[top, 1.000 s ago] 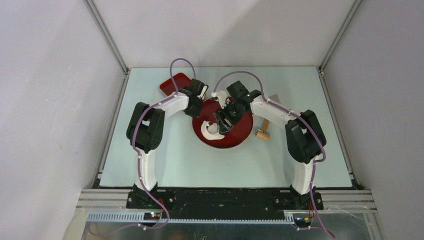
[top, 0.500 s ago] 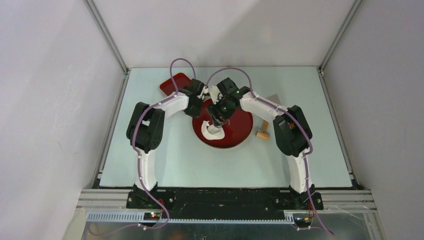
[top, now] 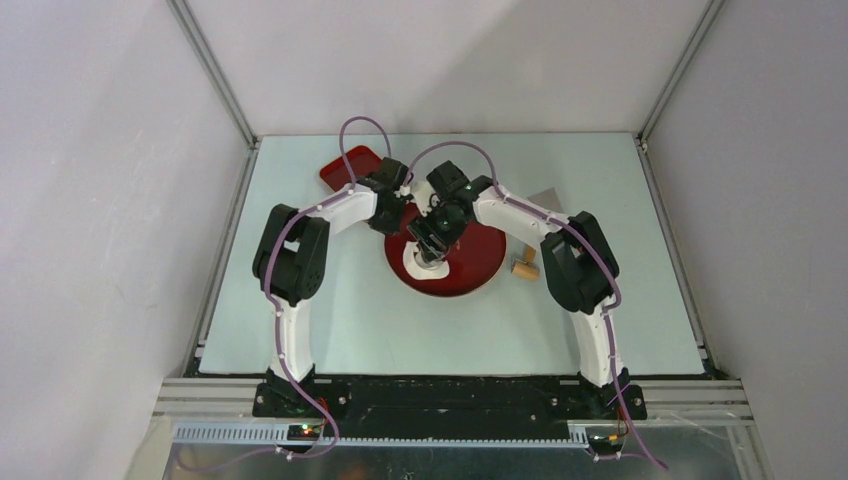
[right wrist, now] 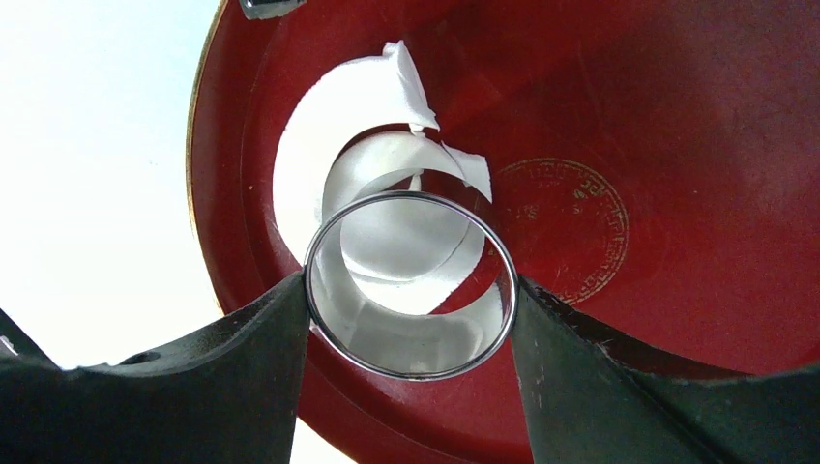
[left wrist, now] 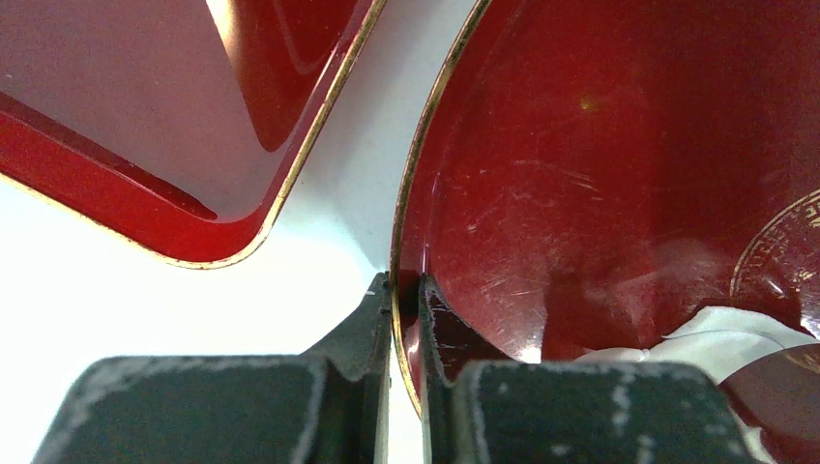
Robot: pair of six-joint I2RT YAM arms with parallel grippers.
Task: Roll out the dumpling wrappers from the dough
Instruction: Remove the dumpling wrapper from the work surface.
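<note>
Right gripper (right wrist: pixel 411 290) is clamped on a metal ring cutter (right wrist: pixel 406 373), held over the white dough (right wrist: pixel 295 174) on the round red plate (right wrist: pixel 677 116). A round-edged wrapper (right wrist: pixel 387 237) shows through it. Cutting step, I'd say: next, centre on uncut dough and press down. Farther back, left gripper (left wrist: pixel 404 290) pinches the plate's rim.

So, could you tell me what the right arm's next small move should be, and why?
Probably lower the shiny round metal cutter ring straight down and press it into the flat white dough sheet. The right fingers clamp the ring over dough that fills most of its opening, and the left fingers pinch the rim of the round red plate, steadying it.
</note>
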